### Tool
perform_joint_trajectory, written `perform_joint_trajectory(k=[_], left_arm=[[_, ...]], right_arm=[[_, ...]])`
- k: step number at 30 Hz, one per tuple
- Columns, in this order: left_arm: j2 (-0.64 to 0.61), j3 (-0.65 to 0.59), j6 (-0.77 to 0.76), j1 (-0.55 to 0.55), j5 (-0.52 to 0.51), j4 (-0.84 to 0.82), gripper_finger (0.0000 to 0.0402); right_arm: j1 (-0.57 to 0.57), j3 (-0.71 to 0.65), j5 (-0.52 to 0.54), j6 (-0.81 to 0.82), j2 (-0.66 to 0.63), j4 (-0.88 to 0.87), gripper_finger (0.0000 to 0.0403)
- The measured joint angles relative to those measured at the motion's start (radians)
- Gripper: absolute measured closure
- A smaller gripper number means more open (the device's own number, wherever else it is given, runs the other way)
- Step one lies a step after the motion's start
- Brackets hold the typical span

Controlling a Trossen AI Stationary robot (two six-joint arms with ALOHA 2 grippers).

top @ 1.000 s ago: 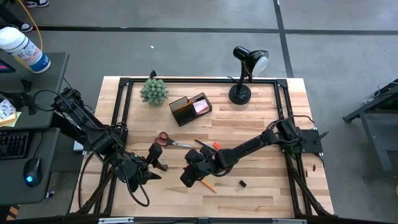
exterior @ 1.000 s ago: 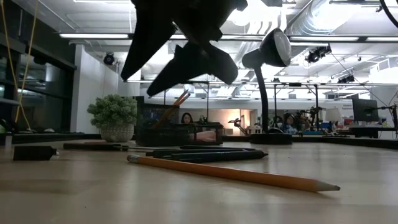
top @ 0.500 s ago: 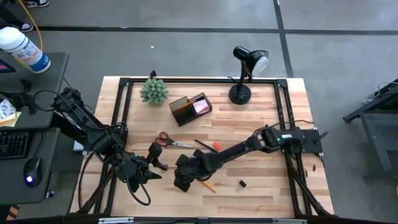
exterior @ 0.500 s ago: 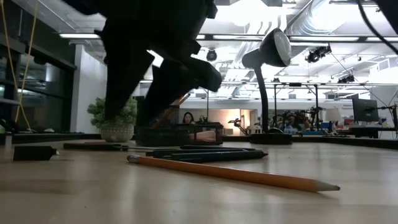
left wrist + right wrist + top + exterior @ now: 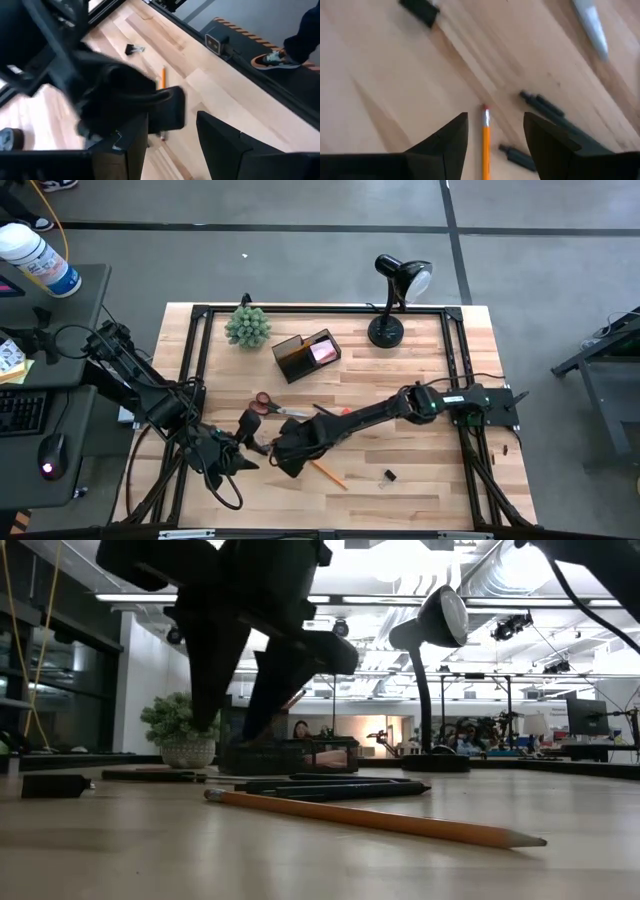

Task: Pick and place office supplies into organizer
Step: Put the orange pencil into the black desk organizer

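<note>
Right gripper [image 5: 492, 137], fingers apart, hovers over 1 orange pencil [image 5: 485, 142] with pink eraser.

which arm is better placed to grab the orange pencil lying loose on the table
Right. The right gripper hangs open right by the orange wooden pencil, and its wrist view shows the pencil's eraser end between its fingers. The left gripper sits at the table's near left edge, farther from the pencil.

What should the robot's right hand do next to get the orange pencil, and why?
Probably lower straight down and close. The right gripper is open above the table, and the right wrist view shows the orange pencil lined up between its fingers, lying loose on the wood, not yet touched.
</note>
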Motion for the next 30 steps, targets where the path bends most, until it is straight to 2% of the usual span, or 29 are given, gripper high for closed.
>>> perform_joint_trajectory(k=[3,6,12,22,30], left_arm=[[-0.002,0.000,-0.009,0.000,0.035,0.000,0.0243],[-0.012,0.000,-0.025,0.000,0.070,0.001,0.0243],[-0.050,0.000,-0.025,-0.001,0.075,0.005,0.0243],[-0.119,0.000,-0.025,-0.001,0.007,0.006,0.0243],[-0.129,0.000,-0.024,0.000,-0.023,0.005,0.0243]], right_arm=[[0.000,0.000,0.025,-0.002,0.000,-0.019,0.0218],[-0.005,-0.001,0.002,-0.008,0.000,-0.034,0.0218],[-0.004,-0.042,-0.017,-0.026,0.004,-0.001,0.0218],[0.012,-0.044,-0.027,-0.076,0.010,0.065,0.0219],[0.010,-0.045,-0.035,-0.068,0.035,0.072,0.0219]])
